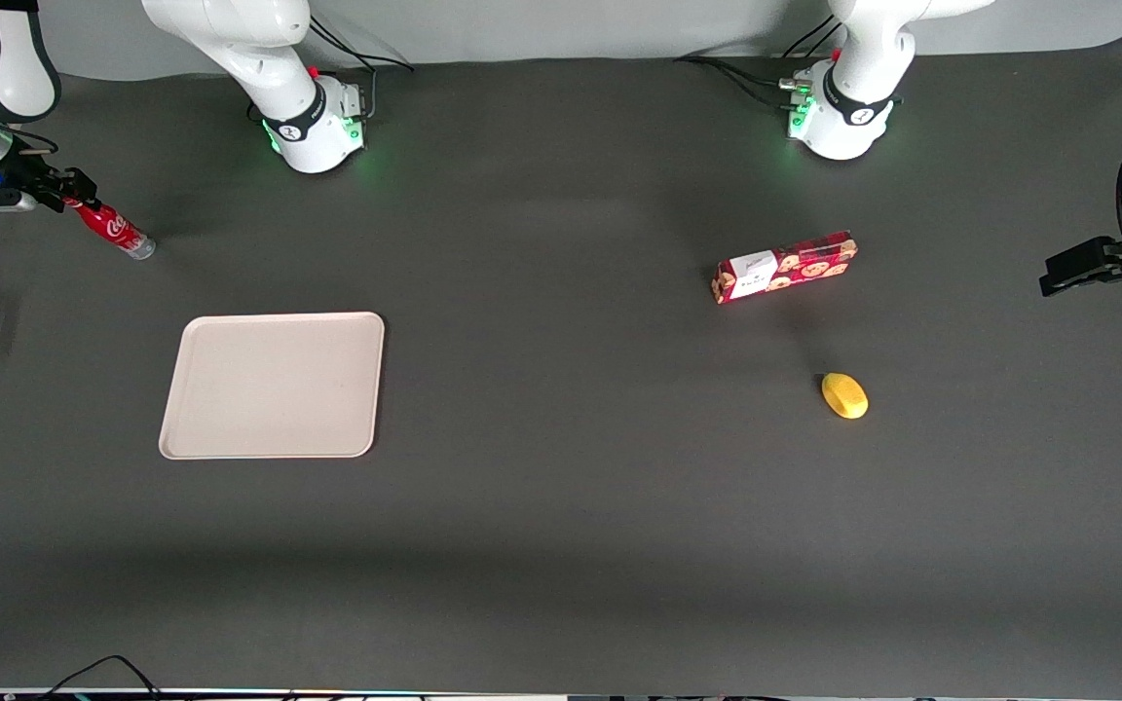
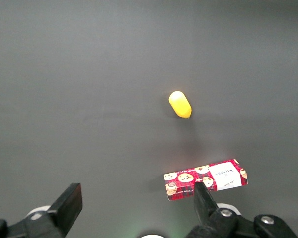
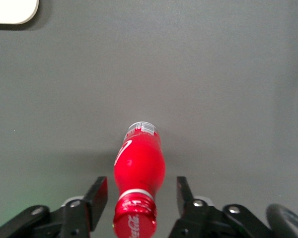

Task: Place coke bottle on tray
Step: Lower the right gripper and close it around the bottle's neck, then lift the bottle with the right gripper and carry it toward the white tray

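Observation:
The coke bottle (image 1: 115, 230), slim and red with white script, stands on the dark table at the working arm's end. In the right wrist view the bottle (image 3: 139, 161) shows cap first, with its silvery base on the table. My right gripper (image 1: 72, 198) is open. Its fingers straddle the bottle's neck and cap in the right wrist view (image 3: 141, 188), with a gap on each side. The beige tray (image 1: 272, 385) lies flat and bare, nearer to the front camera than the bottle. One corner of the tray (image 3: 10, 10) shows in the right wrist view.
A red cookie box (image 1: 785, 268) lies toward the parked arm's end of the table. A small yellow object (image 1: 844, 395) lies nearer to the front camera than the box. Both show in the left wrist view, the box (image 2: 206, 179) and the yellow object (image 2: 180, 104).

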`<state>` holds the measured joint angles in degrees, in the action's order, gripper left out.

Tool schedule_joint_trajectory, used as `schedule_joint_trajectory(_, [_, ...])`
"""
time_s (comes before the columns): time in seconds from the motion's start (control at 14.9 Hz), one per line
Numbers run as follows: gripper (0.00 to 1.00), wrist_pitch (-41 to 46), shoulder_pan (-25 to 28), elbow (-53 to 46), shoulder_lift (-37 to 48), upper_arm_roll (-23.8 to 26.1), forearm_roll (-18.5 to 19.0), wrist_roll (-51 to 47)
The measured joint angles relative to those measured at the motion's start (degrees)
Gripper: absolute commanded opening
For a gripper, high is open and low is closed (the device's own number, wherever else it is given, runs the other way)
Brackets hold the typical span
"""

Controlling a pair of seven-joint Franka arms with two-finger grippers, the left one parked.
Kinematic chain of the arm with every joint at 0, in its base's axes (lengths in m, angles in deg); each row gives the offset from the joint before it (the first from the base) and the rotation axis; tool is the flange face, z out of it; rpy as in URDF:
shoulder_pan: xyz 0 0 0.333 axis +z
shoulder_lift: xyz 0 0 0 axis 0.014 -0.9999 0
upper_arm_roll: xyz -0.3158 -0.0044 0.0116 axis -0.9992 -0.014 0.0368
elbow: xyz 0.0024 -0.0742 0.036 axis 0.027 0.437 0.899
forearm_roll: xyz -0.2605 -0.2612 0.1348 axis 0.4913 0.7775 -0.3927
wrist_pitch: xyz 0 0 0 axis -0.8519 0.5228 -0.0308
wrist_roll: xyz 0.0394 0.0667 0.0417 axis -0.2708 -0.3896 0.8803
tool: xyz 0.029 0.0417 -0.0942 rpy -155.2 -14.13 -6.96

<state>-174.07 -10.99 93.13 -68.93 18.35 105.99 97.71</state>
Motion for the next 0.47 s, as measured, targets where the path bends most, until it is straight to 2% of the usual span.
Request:
schedule_joint_trajectory(0.13, [0.45,-0.69,0.01,0.42,-0.26,-0.02,0.00,-0.01])
schedule_joint_trajectory(0.27, [0.45,-0.73,0.02,0.52,-0.43,-0.02,0.00,-0.29])
schedule_joint_trajectory(0.47, [0.39,-0.78,0.06,0.62,-0.44,-0.02,0.00,-0.54])
